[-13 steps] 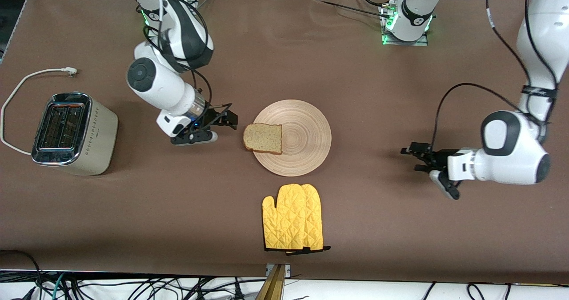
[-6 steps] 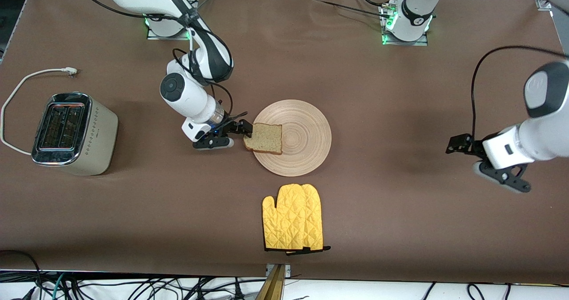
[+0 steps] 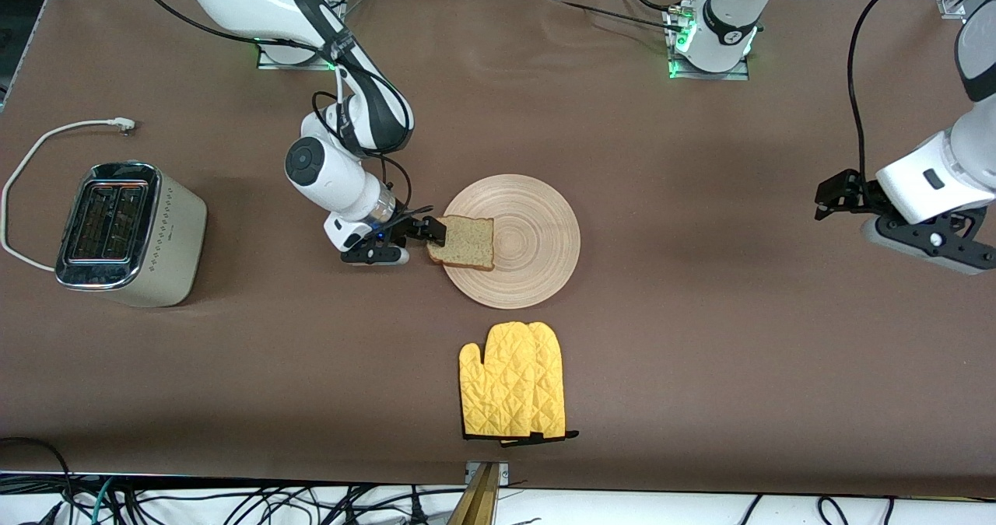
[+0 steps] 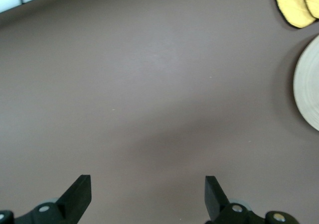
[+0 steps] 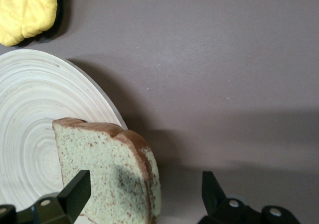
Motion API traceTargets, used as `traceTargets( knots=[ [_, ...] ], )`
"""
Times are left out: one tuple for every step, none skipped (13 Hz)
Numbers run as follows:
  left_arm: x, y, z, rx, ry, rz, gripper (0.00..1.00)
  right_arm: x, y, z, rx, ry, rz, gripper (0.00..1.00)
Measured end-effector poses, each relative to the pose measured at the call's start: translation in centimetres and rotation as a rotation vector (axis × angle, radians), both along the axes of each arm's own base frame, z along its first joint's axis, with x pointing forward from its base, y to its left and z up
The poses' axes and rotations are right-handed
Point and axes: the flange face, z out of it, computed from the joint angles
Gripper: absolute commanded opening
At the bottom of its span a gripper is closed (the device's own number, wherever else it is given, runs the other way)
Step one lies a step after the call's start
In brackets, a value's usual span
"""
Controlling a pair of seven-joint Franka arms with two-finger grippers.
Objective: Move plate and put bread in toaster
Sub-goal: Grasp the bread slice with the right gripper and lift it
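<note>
- Brown table [image 3: 700, 369]: wooden plate [image 3: 537, 237] at frame center, bread slice [image 3: 461, 242] overhanging its rim.
- Right gripper [image 3: 424, 239] spread wide around the bread's edge.
- Left gripper [image 3: 832, 198] open, rising, frame right.

Bright even light, soft shadows, sharp
</note>
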Motion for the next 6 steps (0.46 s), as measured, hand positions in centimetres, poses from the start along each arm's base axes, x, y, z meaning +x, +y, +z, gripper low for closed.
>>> traceTargets(
  knots=[
    [-0.2,0.4,0.3,-0.009,-0.001,0.028,1.00,-0.1,0.2,-0.4,0.002,-0.001,0.000,0.88],
    [-0.4,0.8,0.4,-0.031,0.003,0.059,1.00,-0.2,0.3,-0.7,0.002,0.000,-0.001,0.83],
    [-0.8,1.1,0.3,-0.048,0.008,0.086,1.00,-0.2,0.2,-0.9,0.003,0.003,-0.006,0.79],
    [-1.3,0.9,0.3,-0.051,0.005,0.117,1.00,-0.1,0.2,-1.0,0.009,0.006,-0.015,0.70],
    [-1.7,0.5,0.2,-0.048,-0.009,0.143,1.00,-0.1,0.2,-1.0,0.016,0.011,-0.026,0.59],
    [-2.3,-0.1,-0.1,-0.043,-0.028,0.159,1.00,-0.1,0.2,-0.9,0.020,0.013,-0.032,0.49]
  ],
)
